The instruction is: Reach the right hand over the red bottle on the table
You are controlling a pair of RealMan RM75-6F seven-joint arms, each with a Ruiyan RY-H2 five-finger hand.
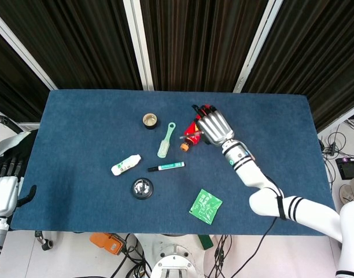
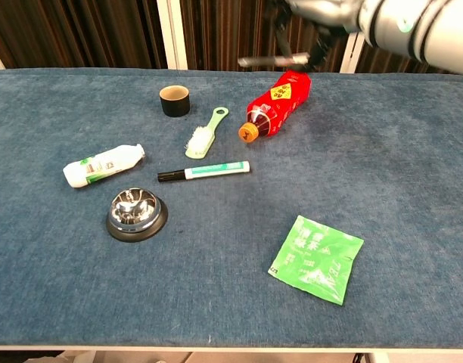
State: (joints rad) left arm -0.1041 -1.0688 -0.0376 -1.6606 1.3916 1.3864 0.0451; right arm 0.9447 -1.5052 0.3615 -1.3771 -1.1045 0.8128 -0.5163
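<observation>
The red bottle (image 2: 277,102) lies on its side on the blue table (image 1: 78,127), its orange cap towards the front left. In the head view my right hand (image 1: 212,127) hangs over the bottle's upper body, so only the neck end of the red bottle (image 1: 190,139) shows. In the chest view the right hand (image 2: 316,12) is high at the top edge above the bottle, holding a thin grey stick that points left. My left hand (image 1: 6,176) hangs off the table's left edge, empty.
Left of the bottle lie a green brush (image 1: 165,139) and a dark cup (image 1: 150,120). Nearer the front are a marker (image 1: 165,167), a white bottle (image 1: 126,165), a bell (image 1: 142,188) and a green packet (image 1: 205,205).
</observation>
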